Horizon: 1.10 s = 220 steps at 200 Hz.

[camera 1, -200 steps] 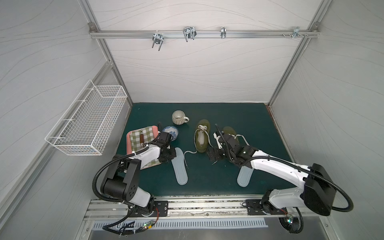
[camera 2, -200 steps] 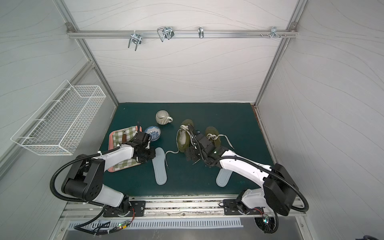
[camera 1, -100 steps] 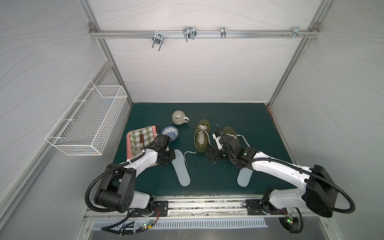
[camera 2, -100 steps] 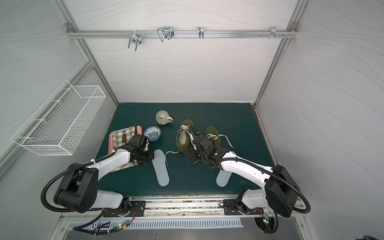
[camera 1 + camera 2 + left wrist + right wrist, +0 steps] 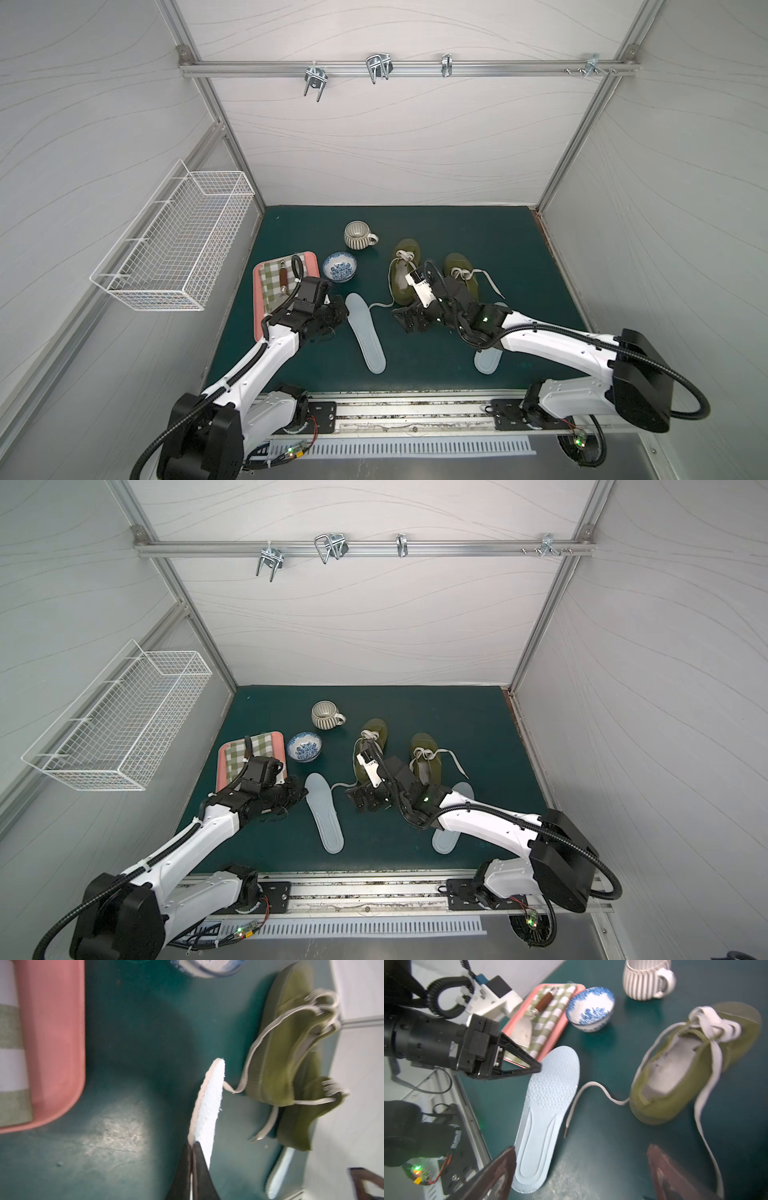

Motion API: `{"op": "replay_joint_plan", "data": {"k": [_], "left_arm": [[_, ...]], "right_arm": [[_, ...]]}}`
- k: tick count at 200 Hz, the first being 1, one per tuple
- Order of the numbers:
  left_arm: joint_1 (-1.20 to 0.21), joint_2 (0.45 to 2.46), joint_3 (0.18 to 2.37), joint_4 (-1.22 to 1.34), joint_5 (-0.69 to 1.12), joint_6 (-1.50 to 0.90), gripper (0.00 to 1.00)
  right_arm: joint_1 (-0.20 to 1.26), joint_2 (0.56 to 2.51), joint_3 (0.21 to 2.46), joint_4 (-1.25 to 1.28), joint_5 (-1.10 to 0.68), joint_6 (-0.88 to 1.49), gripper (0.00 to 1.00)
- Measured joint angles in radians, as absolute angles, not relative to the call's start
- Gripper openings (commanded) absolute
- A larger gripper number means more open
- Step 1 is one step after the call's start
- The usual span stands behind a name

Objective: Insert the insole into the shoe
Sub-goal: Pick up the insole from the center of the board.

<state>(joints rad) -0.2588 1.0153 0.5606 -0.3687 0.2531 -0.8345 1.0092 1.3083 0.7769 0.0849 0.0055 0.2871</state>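
A pale blue insole (image 5: 366, 332) (image 5: 324, 812) lies on the green mat, left of an olive green shoe (image 5: 405, 270) (image 5: 371, 746) with loose white laces. My left gripper (image 5: 343, 309) (image 5: 301, 792) (image 5: 193, 1145) is shut on the insole's (image 5: 209, 1101) edge near its toe end. In the right wrist view the left gripper (image 5: 537, 1067) meets the insole (image 5: 548, 1105) at that edge. My right gripper (image 5: 409, 320) (image 5: 365, 802) (image 5: 581, 1167) stands open and empty just in front of the shoe (image 5: 685, 1076). A second shoe (image 5: 461, 274) stands to the right.
A second insole (image 5: 486, 359) lies partly under my right arm. A striped mug (image 5: 357, 235), a blue-patterned bowl (image 5: 340, 267) and a pink tray (image 5: 258, 307) with a checked cloth and a spatula stand at the left. A wire basket (image 5: 178, 237) hangs on the left wall.
My left arm's elbow has swung out toward the front left while its gripper stayed at the insole's toe end and closed fully on the edge. My right arm has barely moved.
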Motion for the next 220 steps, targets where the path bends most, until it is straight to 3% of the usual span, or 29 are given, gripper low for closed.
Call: {"op": "replay_joint_plan", "data": {"k": [120, 220], "left_arm": [[-0.293, 0.892, 0.572, -0.301, 0.258, -1.159, 0.00], [-0.309, 0.892, 0.576, -0.234, 0.250, -1.246, 0.00]], "right_arm": [[1.039, 1.485, 0.772, 0.394, -0.165, 0.263, 0.99], [1.031, 1.637, 0.921, 0.387, -0.152, 0.332, 0.99]]}}
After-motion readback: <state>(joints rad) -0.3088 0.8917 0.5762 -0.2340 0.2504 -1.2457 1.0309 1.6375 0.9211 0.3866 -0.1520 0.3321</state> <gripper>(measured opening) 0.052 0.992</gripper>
